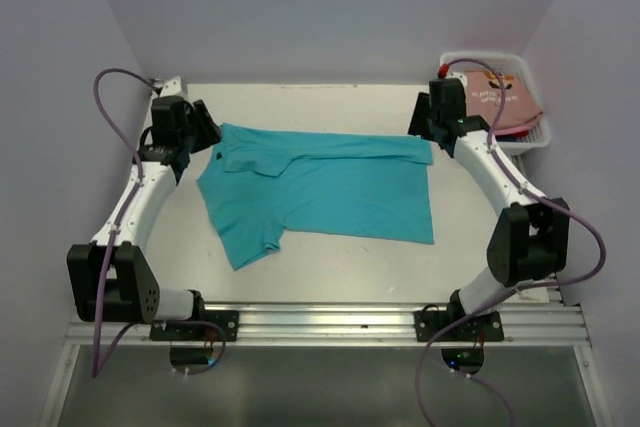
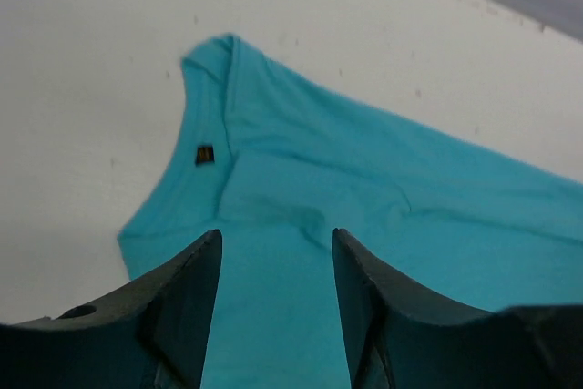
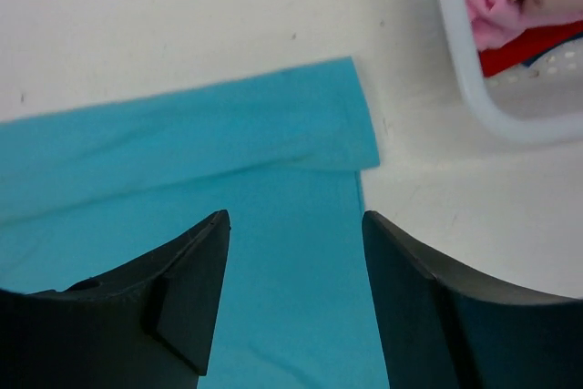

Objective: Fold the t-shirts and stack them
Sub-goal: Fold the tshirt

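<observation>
**Teal shirt flat on the table, both grippers standing apart at its far corners**

We had the teal t-shirt (image 1: pixel 330 197) spread out on the table (image 1: pixel 330 272) between the two arms, neck end to the left and hem to the right. Along its far edge a band of cloth (image 1: pixel 345 147) lay folded over onto the body of the shirt. One short sleeve (image 1: pixel 250 245) stuck out toward the near left.

At the far left corner we saw the left gripper (image 1: pixel 203 130) by the neck. From the left wrist its two fingers stood apart with nothing pinched between them — just teal cloth showing in the gap, and a small dark label (image 2: pixel 205 154) beside the collar. The fingertips were above the cloth, not touching it.

Over on the far right, the right gripper (image 1: pixel 428 125) sat at the hem corner. From the right wrist its fingers were spread too, holding nothing, with the doubled-over edge of the shirt just beyond the tips.

Just beside that corner stood the white basket (image 1: pixel 530 142), at the table's far right. In it we saw a salmon-pink t-shirt (image 1: pixel 495 97) with small dark print, and the right wrist view caught a red cloth (image 3: pixel 528 47) under the pink.
</observation>
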### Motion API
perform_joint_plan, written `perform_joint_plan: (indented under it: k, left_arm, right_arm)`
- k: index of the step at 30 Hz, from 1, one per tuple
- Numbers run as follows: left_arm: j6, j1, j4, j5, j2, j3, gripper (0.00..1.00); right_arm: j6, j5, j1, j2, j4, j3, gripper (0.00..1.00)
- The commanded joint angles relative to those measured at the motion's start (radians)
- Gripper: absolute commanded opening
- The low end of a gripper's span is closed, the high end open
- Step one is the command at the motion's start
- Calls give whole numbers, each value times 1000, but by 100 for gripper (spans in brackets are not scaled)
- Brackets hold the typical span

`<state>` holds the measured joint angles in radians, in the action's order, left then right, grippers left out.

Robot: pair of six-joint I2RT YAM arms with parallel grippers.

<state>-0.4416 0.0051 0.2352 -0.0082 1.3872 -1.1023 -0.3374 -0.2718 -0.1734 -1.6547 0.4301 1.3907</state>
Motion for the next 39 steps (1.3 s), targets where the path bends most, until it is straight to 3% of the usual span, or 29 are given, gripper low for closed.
perform_joint_plan:
  k: [1,6,12,16,26,39]
  left_arm:
    - [55,-79,335,80,-77,80,56]
    - [9,-189,450,139,-240,208,61]
    - [40,-300,683,-27,-271,138,64]
    - [89,-344,756,-131,-183,131,63]
    - [72,-593,751,-105,35,183,59]
    - [-9,-633,794,-159,171,183,61]
  right_arm:
    - [3,-1,-67,119,90,-131,65]
    - [-60,2,-115,283,128,-329,67]
    - [-98,62,-123,424,194,-418,68]
    - [-94,86,-127,480,200,-446,68]
    - [-74,66,-129,535,229,-456,68]
    - [-64,62,-129,539,231,-463,69]
